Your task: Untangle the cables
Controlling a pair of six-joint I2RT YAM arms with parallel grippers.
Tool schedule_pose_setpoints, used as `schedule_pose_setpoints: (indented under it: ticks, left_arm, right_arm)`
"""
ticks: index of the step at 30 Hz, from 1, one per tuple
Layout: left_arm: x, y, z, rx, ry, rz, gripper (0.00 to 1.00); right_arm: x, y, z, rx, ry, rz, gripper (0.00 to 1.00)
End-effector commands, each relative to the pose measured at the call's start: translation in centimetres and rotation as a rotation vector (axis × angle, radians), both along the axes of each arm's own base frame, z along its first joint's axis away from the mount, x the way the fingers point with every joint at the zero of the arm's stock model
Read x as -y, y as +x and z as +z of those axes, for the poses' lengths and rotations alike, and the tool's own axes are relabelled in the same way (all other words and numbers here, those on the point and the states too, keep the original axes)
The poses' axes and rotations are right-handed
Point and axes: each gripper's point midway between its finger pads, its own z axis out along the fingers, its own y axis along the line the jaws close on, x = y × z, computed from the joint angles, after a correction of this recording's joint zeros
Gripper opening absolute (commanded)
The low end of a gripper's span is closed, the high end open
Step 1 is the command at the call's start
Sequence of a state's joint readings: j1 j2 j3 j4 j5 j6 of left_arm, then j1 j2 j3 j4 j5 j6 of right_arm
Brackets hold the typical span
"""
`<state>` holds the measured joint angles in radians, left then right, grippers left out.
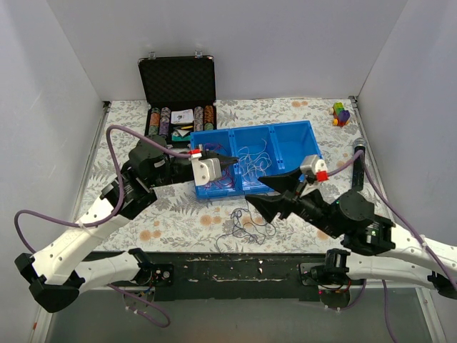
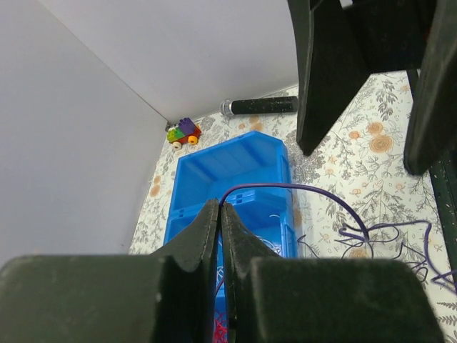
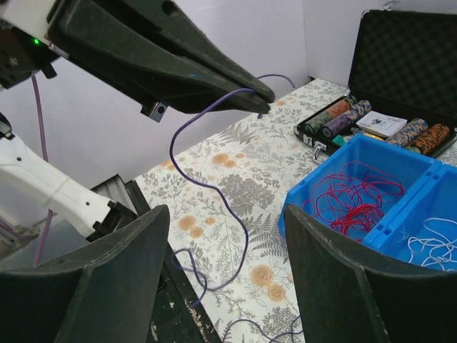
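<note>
Hair-thin floppy purple cable (image 2: 300,186), L end effector (image 2: 220,206) clamped on it, R end effector (image 3: 225,214) wide open, nothing held

Open black hard case (image 1: 178,78) of poker chips (image 1: 163,121) stands behind a blue three-compartment plastic bin (image 1: 293,146); colourful brick toy (image 1: 340,113) apart
</note>
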<state>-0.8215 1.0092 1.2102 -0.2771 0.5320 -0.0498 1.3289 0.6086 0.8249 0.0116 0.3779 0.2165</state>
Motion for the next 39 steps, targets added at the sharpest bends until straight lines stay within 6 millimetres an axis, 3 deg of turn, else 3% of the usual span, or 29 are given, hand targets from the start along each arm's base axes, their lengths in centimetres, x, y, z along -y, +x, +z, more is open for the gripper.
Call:
schedule_pose_setpoints:
  ticks: [1,9,12,14,17,19,20,21,23,24,27,30,34,39]
  left_arm:
    - [0.0,0.1,0.4,0.016,-0.007,0.002,0.00]
    - [0.2,0.0,0.6,0.006,-0.013,-0.013,0.00]
    - [0.2,0.0,0.7,0.001,-0.014,-0.013,0.00]
    - [0.3,-0.1,0.8,0.000,-0.017,-0.015,0.00]
    - [0.2,0.1,0.9,0.002,-0.019,-0.005,0.00]
    - [0.0,0.3,1.2,0.011,-0.027,0.011,0.01]
    - [-0.1,0.5,1.4,0.021,-0.029,0.022,0.05]
    - [-0.2,0.7,1.6,0.031,-0.030,0.033,0.16]
    - [-0.4,1.0,2.0,0.056,-0.031,0.051,0.22]
    - [-0.5,1.1,2.2,0.070,-0.033,0.062,0.33]
    - [-1.1,1.7,3.1,0.102,-0.052,0.110,0.95]
    - [-1.7,1.9,4.0,0.124,-0.080,0.143,0.98]
    - [-2.3,1.7,4.3,0.159,-0.067,0.148,0.98]
    - [-2.6,1.6,4.6,0.187,-0.049,0.150,0.98]
  right_arm:
    - [-2.3,-0.5,3.6,0.102,0.027,0.059,0.73]
    - [-5.1,0.5,3.2,0.154,-0.038,0.048,0.72]
    - [-5.7,0.8,2.8,0.155,-0.051,0.042,0.64]
    - [-5.7,1.1,2.7,0.142,-0.045,0.024,0.49]
    - [-4.7,1.8,2.2,0.112,-0.036,-0.034,0.14]
    - [-3.6,2.2,1.8,0.102,-0.028,-0.074,0.01]
    - [-2.9,2.4,1.6,0.098,-0.026,-0.095,0.01]
    - [-2.1,2.7,1.3,0.090,-0.030,-0.125,0.01]
    - [-0.5,3.4,0.6,0.071,-0.040,-0.186,0.01]
    - [0.5,4.0,0.4,0.057,-0.043,-0.240,0.01]
    - [3.3,5.9,-1.7,0.012,-0.140,-0.408,0.01]
    - [5.2,7.5,-3.4,0.006,-0.220,-0.541,0.01]
    - [6.8,9.6,-4.1,0.000,-0.272,-0.646,0.01]
    - [9.5,14.3,-5.9,-0.049,-0.333,-0.755,0.01]
